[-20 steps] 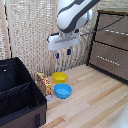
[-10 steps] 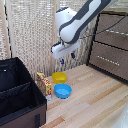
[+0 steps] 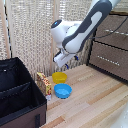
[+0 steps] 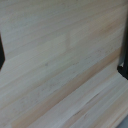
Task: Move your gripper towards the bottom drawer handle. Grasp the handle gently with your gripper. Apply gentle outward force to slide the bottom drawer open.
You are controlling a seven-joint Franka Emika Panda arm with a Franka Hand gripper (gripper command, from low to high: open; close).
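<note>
In the exterior view my gripper [image 3: 65, 62] hangs above the yellow bowl, well off to the exterior view's left of the dresser. Its fingers look apart and hold nothing. The bottom drawer [image 3: 111, 64] is a dark brown front at the exterior view's right and looks shut. Its thin silver handle [image 3: 107, 58] runs along it, far from the gripper. An upper drawer with a like bar [image 3: 118, 33] sits above it. The wrist view shows only light wooden floor [image 4: 60, 65], with dark finger edges [image 4: 123, 70] at the frame's sides and nothing between them.
A yellow bowl [image 3: 60, 77] and a blue bowl [image 3: 63, 91] sit on the wooden floor below the gripper. A small patterned box [image 3: 44, 83] stands beside them. A big black bin [image 3: 18, 96] fills the exterior view's lower left. A woven screen [image 3: 30, 30] stands behind.
The gripper has come down towards the bowls and the arm has swung lower. The drawers and bowls have not moved.
</note>
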